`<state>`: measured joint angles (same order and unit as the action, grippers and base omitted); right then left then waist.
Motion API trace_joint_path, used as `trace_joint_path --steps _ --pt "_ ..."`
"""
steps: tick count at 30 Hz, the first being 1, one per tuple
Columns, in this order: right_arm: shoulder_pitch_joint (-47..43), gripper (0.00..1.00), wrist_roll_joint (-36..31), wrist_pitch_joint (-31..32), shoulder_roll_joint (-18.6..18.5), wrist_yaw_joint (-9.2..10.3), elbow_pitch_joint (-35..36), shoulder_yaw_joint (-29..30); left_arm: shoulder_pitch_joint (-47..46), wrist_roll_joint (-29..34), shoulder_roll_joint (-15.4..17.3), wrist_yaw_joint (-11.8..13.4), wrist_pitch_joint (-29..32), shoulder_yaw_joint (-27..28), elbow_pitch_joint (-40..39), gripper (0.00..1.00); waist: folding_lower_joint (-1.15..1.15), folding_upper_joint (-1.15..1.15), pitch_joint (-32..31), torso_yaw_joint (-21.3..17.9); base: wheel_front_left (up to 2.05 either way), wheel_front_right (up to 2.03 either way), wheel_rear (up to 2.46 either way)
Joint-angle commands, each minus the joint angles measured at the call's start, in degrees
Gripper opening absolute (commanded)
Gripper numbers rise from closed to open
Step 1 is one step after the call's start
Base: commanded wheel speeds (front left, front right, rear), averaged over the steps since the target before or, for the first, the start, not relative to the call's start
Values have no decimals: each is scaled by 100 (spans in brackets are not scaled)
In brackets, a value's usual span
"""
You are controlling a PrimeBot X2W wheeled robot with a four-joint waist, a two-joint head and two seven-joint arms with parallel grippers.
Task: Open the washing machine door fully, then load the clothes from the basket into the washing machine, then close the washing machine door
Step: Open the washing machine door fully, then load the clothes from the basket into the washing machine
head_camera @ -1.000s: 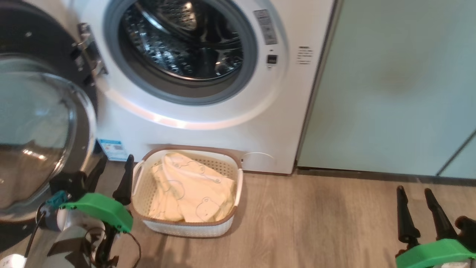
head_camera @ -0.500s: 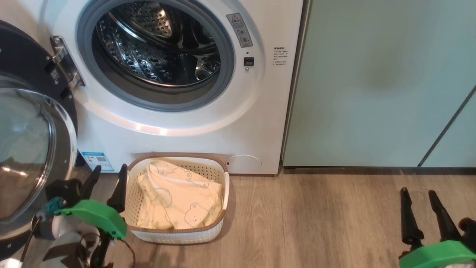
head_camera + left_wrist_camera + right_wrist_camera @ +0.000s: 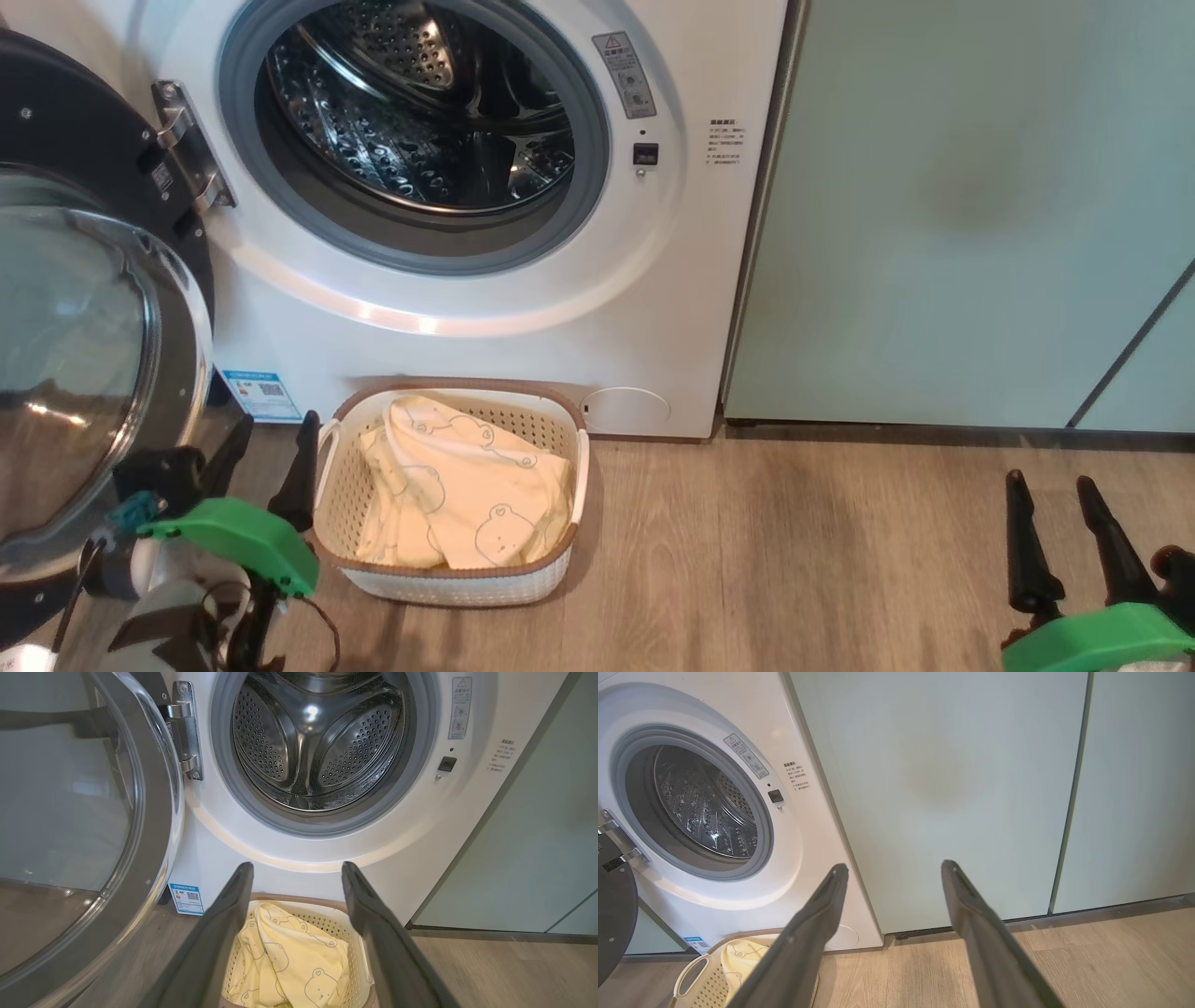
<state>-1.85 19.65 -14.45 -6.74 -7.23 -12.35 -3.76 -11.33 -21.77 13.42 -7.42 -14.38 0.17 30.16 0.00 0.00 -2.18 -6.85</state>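
Observation:
The white washing machine [image 3: 653, 308] stands with its steel drum [image 3: 420, 112] exposed. Its round black door [image 3: 93, 308] with the glass bowl hangs swung out at the left, also seen in the left wrist view as the door [image 3: 84, 826]. On the floor against the machine sits the cream basket [image 3: 457, 583] holding pale yellow bear-print clothes [image 3: 467, 490]. My left gripper [image 3: 275, 425] is open and empty, just left of the basket's handle, below the door. My right gripper [image 3: 1050, 481] is open and empty at the lower right, far from the basket. Beyond the left fingers, in the left wrist view, lie the clothes [image 3: 299, 961].
Pale green cabinet doors [image 3: 980, 215] stand right of the machine. Wood floor [image 3: 794, 560] spreads between the basket and my right gripper. A blue sticker [image 3: 261, 395] marks the machine's lower left corner. The swung door crowds the space at the left.
The head view has shifted, first leftward across the scene, then slightly back, so the camera moved. Both grippers hold the same spots in it and stay open. The clothes lie unchanged.

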Motion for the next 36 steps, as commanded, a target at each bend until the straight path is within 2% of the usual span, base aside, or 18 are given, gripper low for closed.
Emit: trace_joint_path --steps 1,18,36 --pt "182 100 -31 -55 -66 -25 180 -110 -374 -16 167 -6 -62 249 -157 100 0 0 3 12 0 0 0" --pt "178 100 -3 -55 -53 -25 112 -199 -440 -294 354 -6 -62 -218 28 100 0 0 10 -13 7 -7 0" --pt "153 100 24 -55 -46 -25 116 -209 -429 -391 328 -6 -62 -110 24 100 0 0 41 -19 97 -97 0"
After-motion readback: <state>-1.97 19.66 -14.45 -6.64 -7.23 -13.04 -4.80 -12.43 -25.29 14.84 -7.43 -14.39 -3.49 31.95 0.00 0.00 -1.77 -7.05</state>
